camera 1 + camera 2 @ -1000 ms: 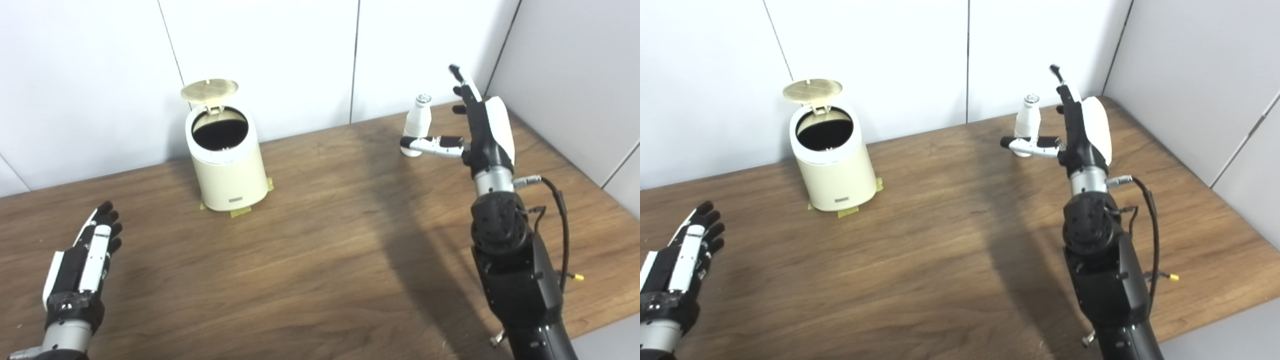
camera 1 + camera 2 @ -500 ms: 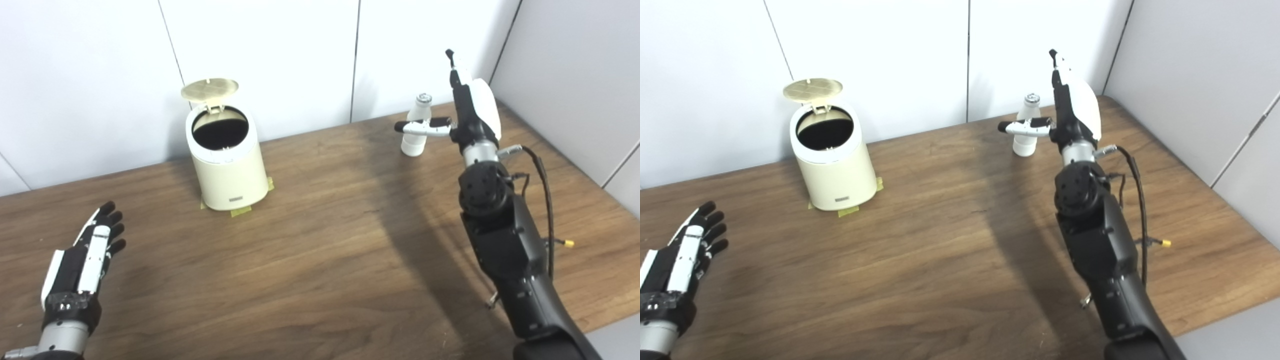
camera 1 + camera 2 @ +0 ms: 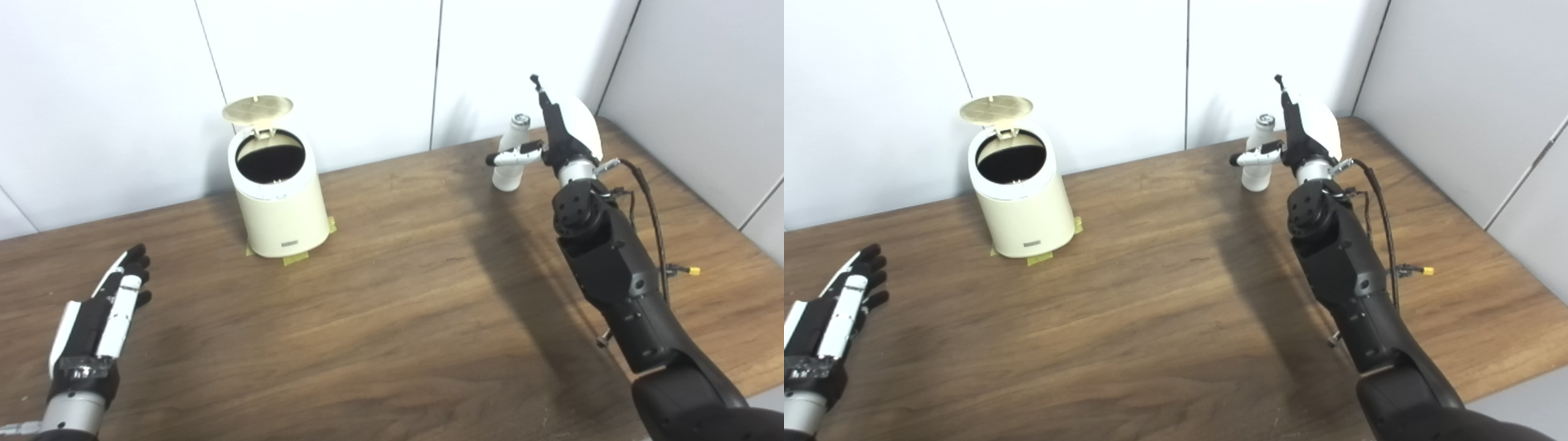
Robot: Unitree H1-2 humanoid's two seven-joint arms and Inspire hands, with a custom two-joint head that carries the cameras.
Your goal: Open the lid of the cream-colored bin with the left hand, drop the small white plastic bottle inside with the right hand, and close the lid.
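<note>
The left hand (image 3: 101, 309) lies open and empty low over the table (image 3: 392, 306). The bin (image 3: 278, 196) stands with its lid (image 3: 257, 108) up. At the far right, the open right hand (image 3: 560, 131) brackets the upright bottle (image 3: 510, 156); closing on it comes next.

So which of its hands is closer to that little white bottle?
The right hand. It is right beside the small white bottle, its thumb across the bottle's front and its fingers still apart. The left hand is open far off at the table's near left corner.
</note>
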